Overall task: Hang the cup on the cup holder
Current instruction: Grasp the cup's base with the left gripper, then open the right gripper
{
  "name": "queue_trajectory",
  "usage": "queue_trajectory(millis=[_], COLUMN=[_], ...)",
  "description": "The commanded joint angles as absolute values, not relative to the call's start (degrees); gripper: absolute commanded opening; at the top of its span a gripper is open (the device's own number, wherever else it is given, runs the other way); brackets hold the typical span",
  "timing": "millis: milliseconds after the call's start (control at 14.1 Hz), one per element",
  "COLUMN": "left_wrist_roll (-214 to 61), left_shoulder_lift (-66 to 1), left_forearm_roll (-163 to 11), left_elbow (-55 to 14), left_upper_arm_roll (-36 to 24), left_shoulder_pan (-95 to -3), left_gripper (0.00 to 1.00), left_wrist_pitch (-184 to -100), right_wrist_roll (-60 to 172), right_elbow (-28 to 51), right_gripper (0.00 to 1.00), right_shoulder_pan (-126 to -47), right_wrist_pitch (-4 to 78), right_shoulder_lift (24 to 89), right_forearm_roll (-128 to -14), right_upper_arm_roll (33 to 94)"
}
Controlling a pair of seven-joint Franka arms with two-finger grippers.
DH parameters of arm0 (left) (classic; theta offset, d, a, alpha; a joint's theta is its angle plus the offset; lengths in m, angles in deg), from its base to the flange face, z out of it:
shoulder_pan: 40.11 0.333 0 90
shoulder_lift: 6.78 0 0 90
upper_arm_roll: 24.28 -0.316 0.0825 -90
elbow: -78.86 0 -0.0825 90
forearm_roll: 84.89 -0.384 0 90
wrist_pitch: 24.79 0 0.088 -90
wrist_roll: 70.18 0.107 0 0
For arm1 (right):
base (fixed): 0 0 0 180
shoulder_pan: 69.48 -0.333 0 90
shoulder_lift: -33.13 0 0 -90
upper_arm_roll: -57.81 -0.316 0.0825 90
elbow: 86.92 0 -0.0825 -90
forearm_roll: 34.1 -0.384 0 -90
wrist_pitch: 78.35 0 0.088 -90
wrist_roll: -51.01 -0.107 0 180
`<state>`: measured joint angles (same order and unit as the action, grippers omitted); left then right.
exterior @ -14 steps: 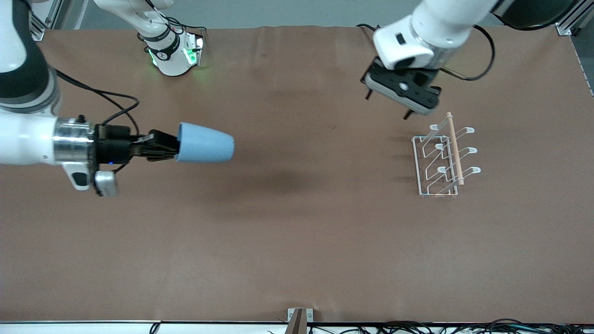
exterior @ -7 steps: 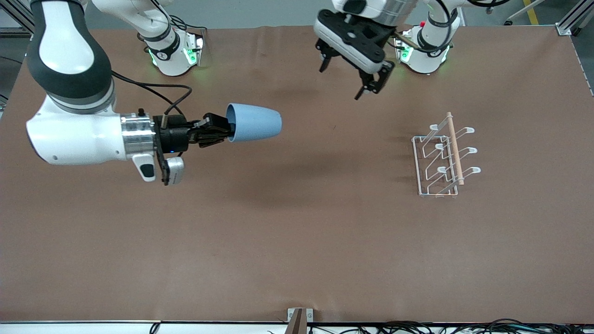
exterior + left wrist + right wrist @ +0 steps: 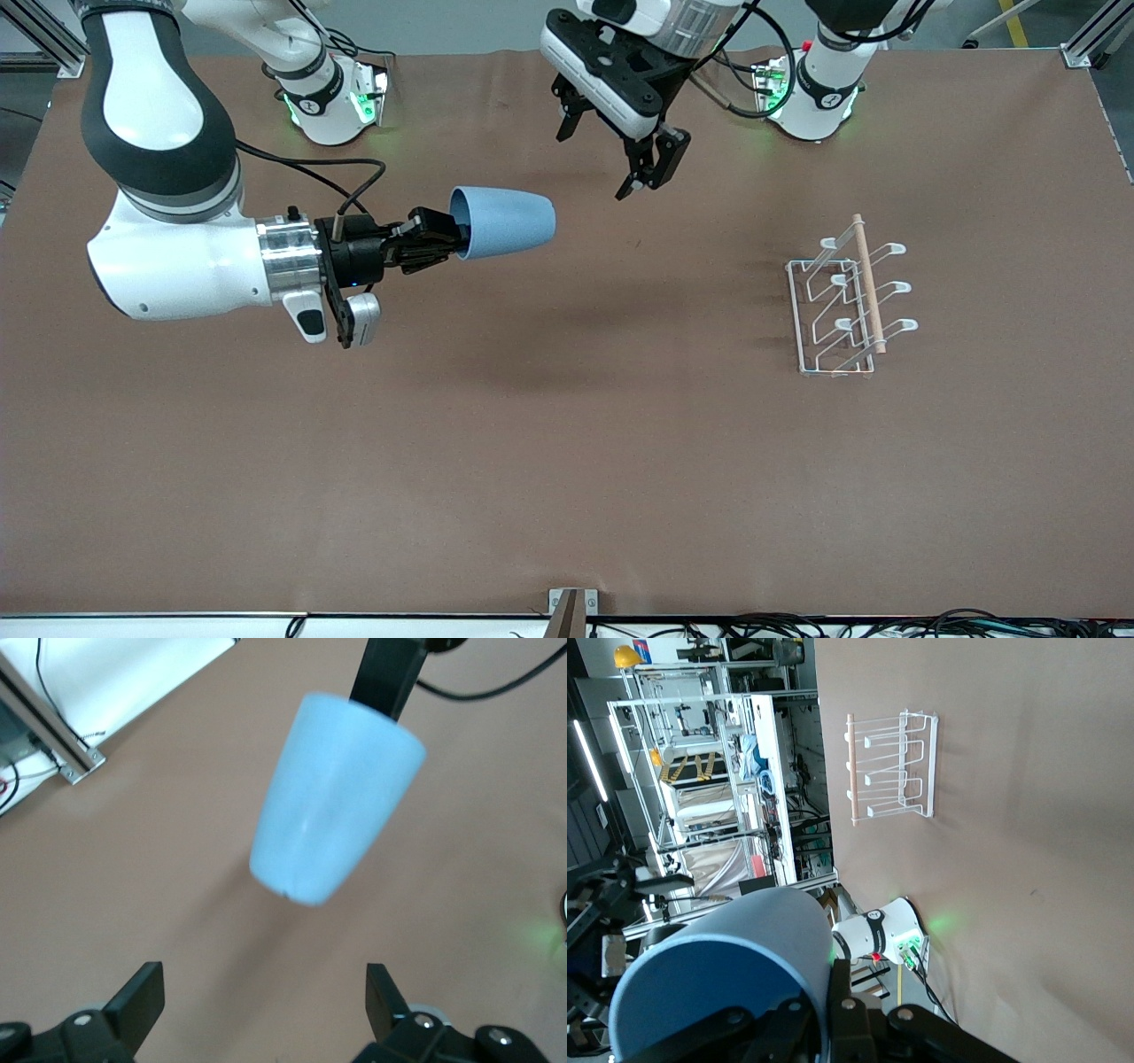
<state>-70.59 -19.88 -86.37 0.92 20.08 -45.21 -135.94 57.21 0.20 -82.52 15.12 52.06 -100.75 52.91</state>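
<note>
The light blue cup (image 3: 505, 221) hangs on its side in the air over the middle of the table, base pointing toward the left arm's end. My right gripper (image 3: 450, 237) is shut on its rim, one finger inside the cup (image 3: 735, 983) and one outside. My left gripper (image 3: 595, 161) hovers open just past the cup's base, nothing between its fingers; the left wrist view shows the cup (image 3: 332, 802) ahead of the left gripper (image 3: 266, 992). The white wire cup holder (image 3: 846, 297) with its wooden rod stands on the table toward the left arm's end, also visible as the cup holder (image 3: 890, 766).
Both arm bases (image 3: 332, 102) (image 3: 815, 84) stand at the table's edge by the robots, with cables (image 3: 292, 168) trailing from the right arm's wrist. A small bracket (image 3: 567, 607) sits at the table's edge nearest the front camera.
The right arm carried the cup toward the left arm's end of the table. The left gripper swung away from above the cup holder to just beside the cup's base, staying open.
</note>
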Motion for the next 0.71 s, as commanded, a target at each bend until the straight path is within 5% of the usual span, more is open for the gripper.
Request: queue_trajectory(millis=[0, 640], left_wrist_roll=[-69.3, -70.1], left_shoulder_lift=[-22.4, -25.6], left_forearm_roll=[-89.4, -92.4], left_elbow=[2.4, 2.2], left_upper_arm_roll=[20.5, 19.9], left_shoulder_pan=[-46.0, -50.9], left_gripper=[1.00, 1.00], left_wrist_pitch=[-139.4, -141.8], right_wrist_roll=[58.5, 58.3], right_elbow=[0.7, 0.7], right_gripper=[0.03, 0.03], right_shoulder_pan=[-83.0, -83.2], right_wrist_pitch=[13.6, 13.4], right_shoulder_lift=[52.0, 52.1], right_forearm_roll=[-102.7, -102.7], right_upper_arm_roll=[53.2, 53.2])
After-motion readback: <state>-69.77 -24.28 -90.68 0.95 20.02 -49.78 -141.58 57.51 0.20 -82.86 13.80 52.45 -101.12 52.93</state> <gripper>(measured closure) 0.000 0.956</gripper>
